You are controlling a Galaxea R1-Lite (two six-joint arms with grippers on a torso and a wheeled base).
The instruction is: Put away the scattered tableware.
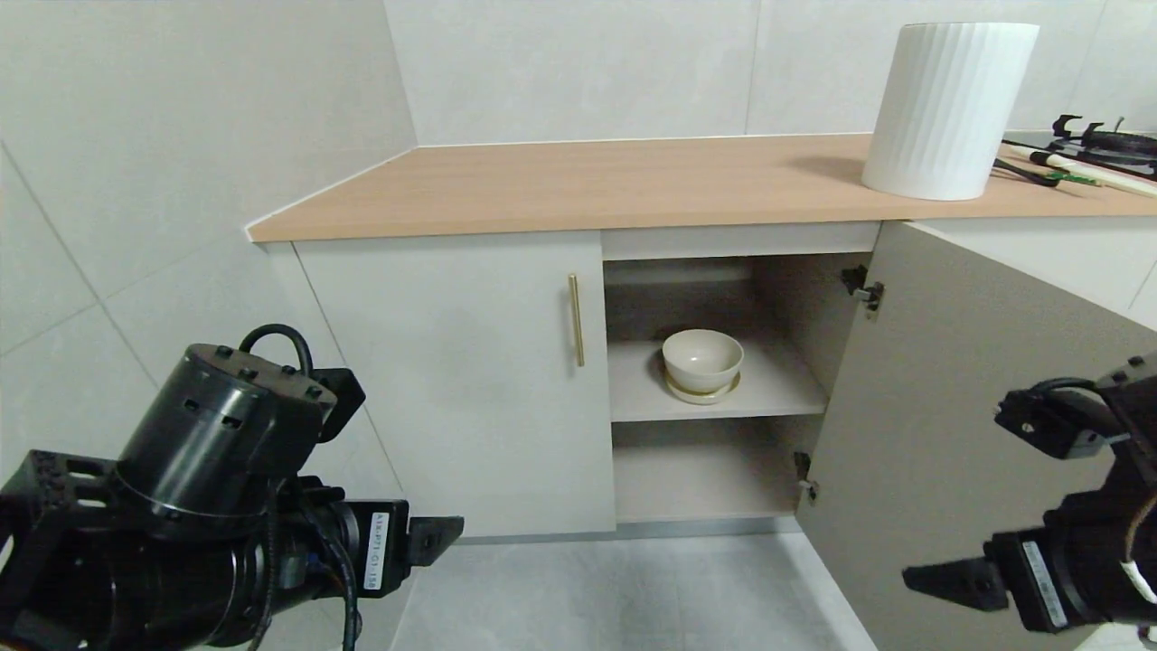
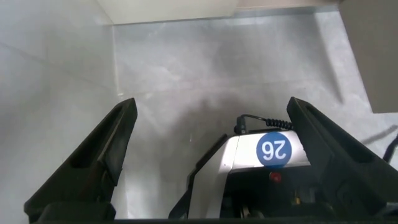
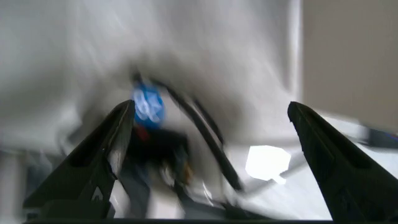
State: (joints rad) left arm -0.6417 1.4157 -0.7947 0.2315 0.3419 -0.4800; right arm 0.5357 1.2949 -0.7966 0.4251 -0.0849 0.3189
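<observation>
A cream bowl (image 1: 702, 358) is seen resting on a saucer (image 1: 703, 391) on the upper shelf (image 1: 777, 389) of a low cabinet, around the shelf's middle. The cabinet's right door (image 1: 949, 434) is swung wide open towards the near right, just beside the right gripper (image 3: 211, 109), while the left door (image 1: 452, 380) with its brass handle (image 1: 575, 319) is shut. The lower shelf (image 1: 705, 475) is seen beneath. Both the left gripper (image 2: 211, 109), held low at the near left, and the right gripper are spread apart, and nothing is grasped by either. On the wooden countertop (image 1: 587, 185) a tall white ribbed container (image 1: 949, 108) is stood at the far right, with thin utensils (image 1: 1076, 167) laid just beyond it beside a black stove burner (image 1: 1107, 140). The floor (image 1: 633, 588) is laid in grey tile and the walls (image 1: 181, 136) in pale tile.
</observation>
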